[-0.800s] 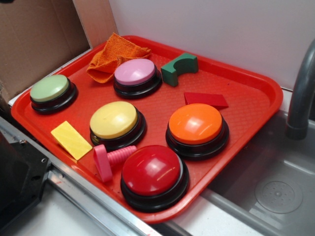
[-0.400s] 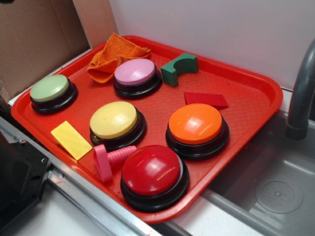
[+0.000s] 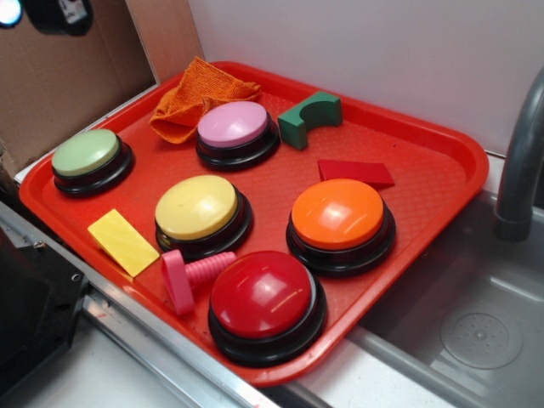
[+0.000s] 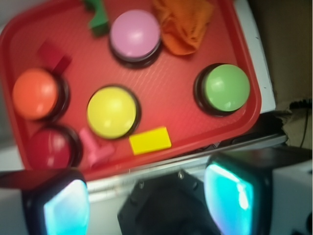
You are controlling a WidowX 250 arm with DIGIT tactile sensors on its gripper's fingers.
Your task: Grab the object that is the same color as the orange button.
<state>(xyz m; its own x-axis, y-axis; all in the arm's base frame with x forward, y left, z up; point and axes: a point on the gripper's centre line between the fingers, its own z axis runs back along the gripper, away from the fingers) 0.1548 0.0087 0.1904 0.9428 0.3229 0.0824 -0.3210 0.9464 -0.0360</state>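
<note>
**Approach stage: rag not yet reached**

The gripper hangs high above the tray's near edge, jaws spread and empty. The orange rag lies at the tray's 11 o'clock corner, touching the pink button. The orange button sits well apart. Next move, in my judgement: cross the tray and descend on the rag's outer side, clear of the rim.

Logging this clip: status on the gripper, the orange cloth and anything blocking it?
Gripper open, empty, high above the tray's near edge. Orange cloth crumpled in the far corner, untouched, against the pink button. Nothing on top of it.
</note>
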